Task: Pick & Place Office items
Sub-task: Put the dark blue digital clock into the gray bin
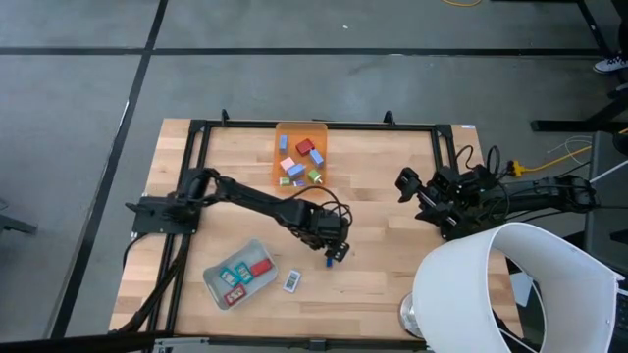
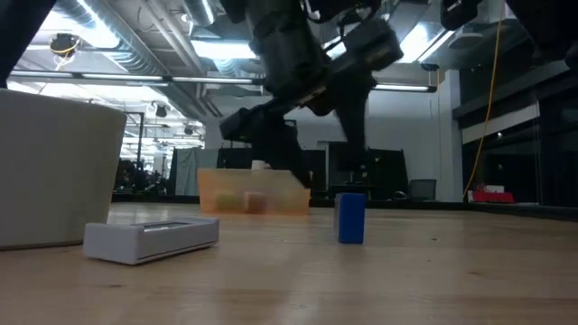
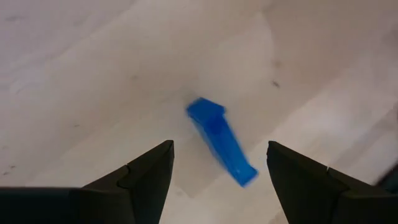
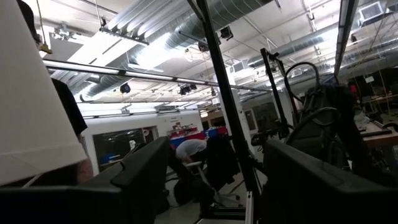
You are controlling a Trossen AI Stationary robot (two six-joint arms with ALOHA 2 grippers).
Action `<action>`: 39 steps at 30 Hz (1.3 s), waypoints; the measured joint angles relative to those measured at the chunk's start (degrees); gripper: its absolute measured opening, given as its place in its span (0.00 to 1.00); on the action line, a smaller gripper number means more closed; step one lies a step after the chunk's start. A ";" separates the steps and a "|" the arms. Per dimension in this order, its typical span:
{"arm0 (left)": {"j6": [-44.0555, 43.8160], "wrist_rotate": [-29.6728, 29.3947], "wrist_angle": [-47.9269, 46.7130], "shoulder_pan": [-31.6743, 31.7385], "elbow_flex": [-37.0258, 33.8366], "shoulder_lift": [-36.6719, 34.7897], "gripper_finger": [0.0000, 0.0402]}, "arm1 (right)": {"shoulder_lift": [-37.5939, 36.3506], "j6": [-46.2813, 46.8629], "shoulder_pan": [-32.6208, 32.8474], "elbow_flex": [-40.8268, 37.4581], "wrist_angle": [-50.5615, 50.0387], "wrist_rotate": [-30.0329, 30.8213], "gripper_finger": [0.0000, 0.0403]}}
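My left gripper [image 1: 334,247] [image 3: 219,152] hangs open over the middle of the table, pointing down, just above a small blue block [image 1: 338,254] [image 3: 220,140]. The block stands upright on its end on the wood [image 2: 350,218], between the two fingers' lines, and nothing touches it. Several coloured pieces lie in the translucent orange bin [image 1: 299,157]. Teal and red pieces lie in the pale grey tray [image 1: 240,275], and one white piece [image 1: 291,281] lies on the table beside the tray. My right gripper [image 1: 406,183] [image 4: 214,180] waits open near the table's right edge, pointing level out at the room.
The orange bin [image 2: 251,192] stands at the table's far edge and the grey tray [image 2: 152,236] near the front left. A large white shade-like object [image 1: 500,284] covers the near right corner. A black frame [image 1: 314,125] borders the table, and cables trail by the right arm.
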 joint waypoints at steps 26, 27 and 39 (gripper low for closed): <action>1.36 3.73 1.97 -0.07 0.06 5.98 0.62 | 0.00 -0.16 -1.95 0.00 -1.01 0.46 0.65; 1.73 3.69 1.95 -0.07 0.13 6.35 0.62 | 0.00 -0.13 -2.14 -0.02 -1.02 0.48 0.65; 8.39 3.58 1.05 -0.07 -0.11 6.43 0.17 | 0.00 0.91 -3.69 0.00 -1.00 0.29 0.65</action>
